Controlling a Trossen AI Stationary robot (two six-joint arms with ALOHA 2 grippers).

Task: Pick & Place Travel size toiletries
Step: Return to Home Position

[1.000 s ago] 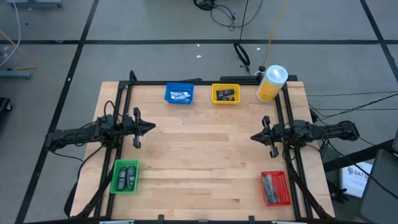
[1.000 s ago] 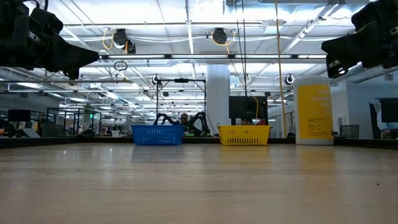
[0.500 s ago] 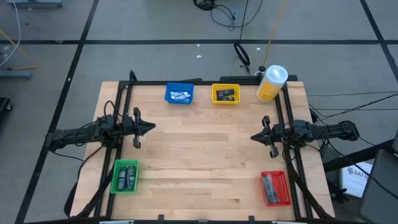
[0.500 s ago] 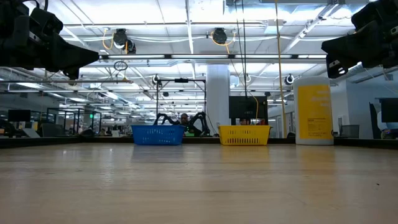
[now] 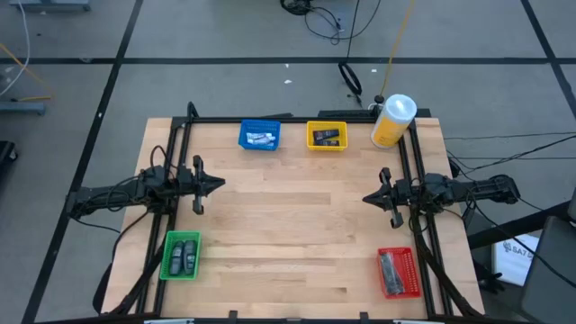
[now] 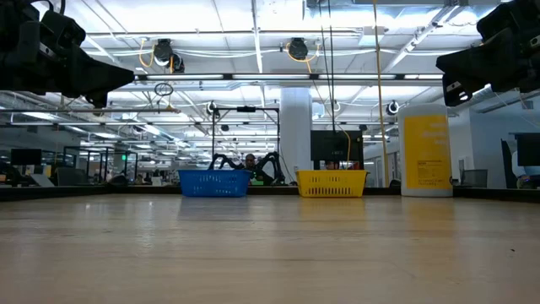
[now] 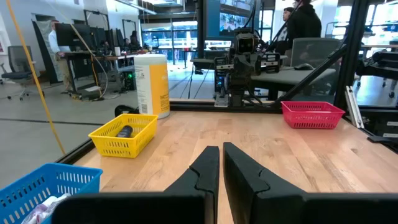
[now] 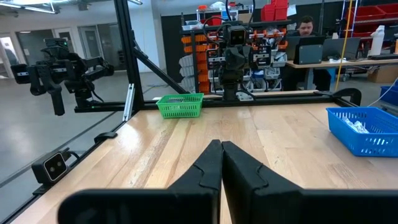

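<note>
The travel size toiletries lie sorted in four small bins: silver-white ones in the blue bin [image 5: 259, 136], dark ones in the yellow bin [image 5: 327, 137], dark ones in the green bin [image 5: 181, 255] and in the red bin [image 5: 397, 272]. My left gripper [image 5: 219, 184] hovers shut at the table's left side, pointing level toward the middle, holding nothing. My right gripper [image 5: 367, 198] hovers shut at the right side, facing it, also holding nothing. Each wrist view shows its own fingers together, left [image 7: 220, 163] and right [image 8: 221, 157].
A big yellow bottle with a white cap [image 5: 392, 121] stands at the table's far right corner. A black frame [image 5: 297, 120] runs along the far edge and both sides. Bare wood [image 5: 297, 216] lies between the two grippers. People sit at desks beyond the table.
</note>
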